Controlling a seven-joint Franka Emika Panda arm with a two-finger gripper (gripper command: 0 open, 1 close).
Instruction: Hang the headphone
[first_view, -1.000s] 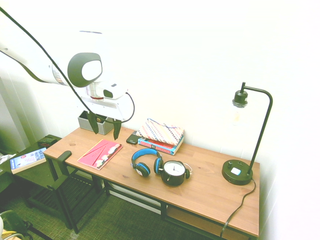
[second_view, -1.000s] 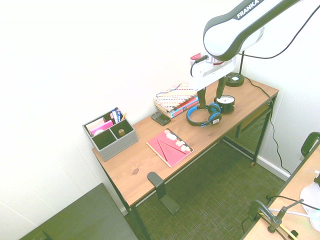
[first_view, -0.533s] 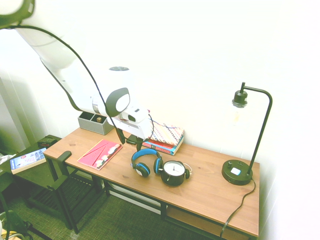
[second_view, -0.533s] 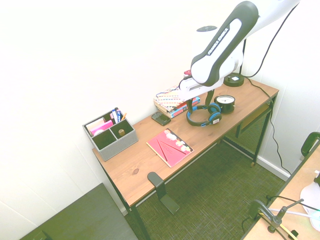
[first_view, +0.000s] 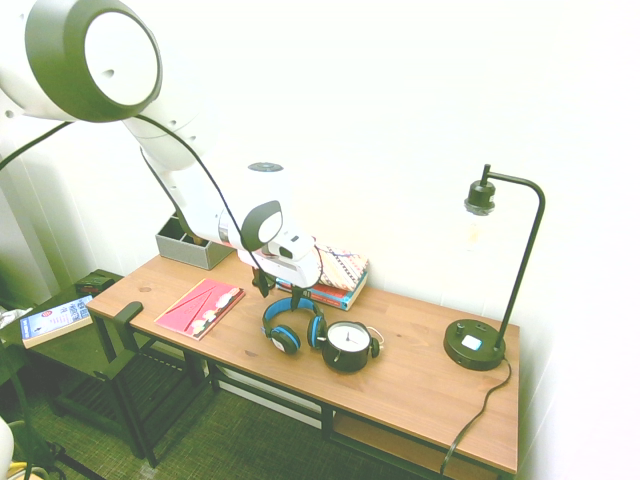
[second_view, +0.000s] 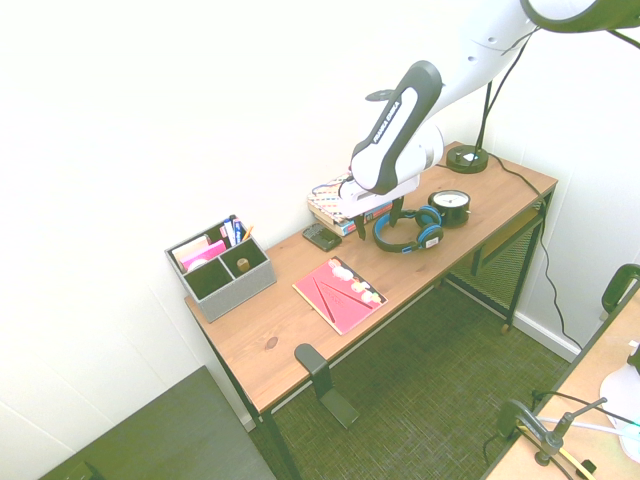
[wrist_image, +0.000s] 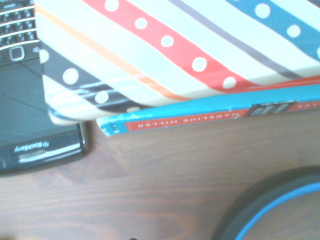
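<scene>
First exterior view: open end effector (first_view: 279, 292) above headphone (first_view: 292, 323).

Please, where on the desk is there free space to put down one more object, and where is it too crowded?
Bare wood lies between the alarm clock and the lamp base, and along the front edge beside the pink notebook. It is crowded around the headphone, where the books, phone and gripper sit close together.

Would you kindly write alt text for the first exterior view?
A white arm's open pincer hangs just above blue headphones lying on a wooden desk, beside a black clock. Books sit behind; a lamp stands far right.
</scene>
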